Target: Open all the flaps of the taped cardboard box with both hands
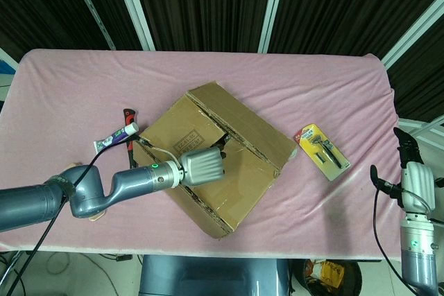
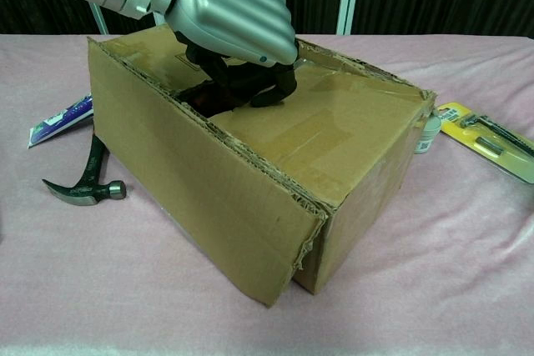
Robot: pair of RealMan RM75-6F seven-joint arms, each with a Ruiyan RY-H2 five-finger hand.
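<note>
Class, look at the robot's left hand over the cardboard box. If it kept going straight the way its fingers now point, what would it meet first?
Probably the edge of the flap beside the slit: the left hand curls its fingers down at the cardboard box top; depth is unclear.
</note>
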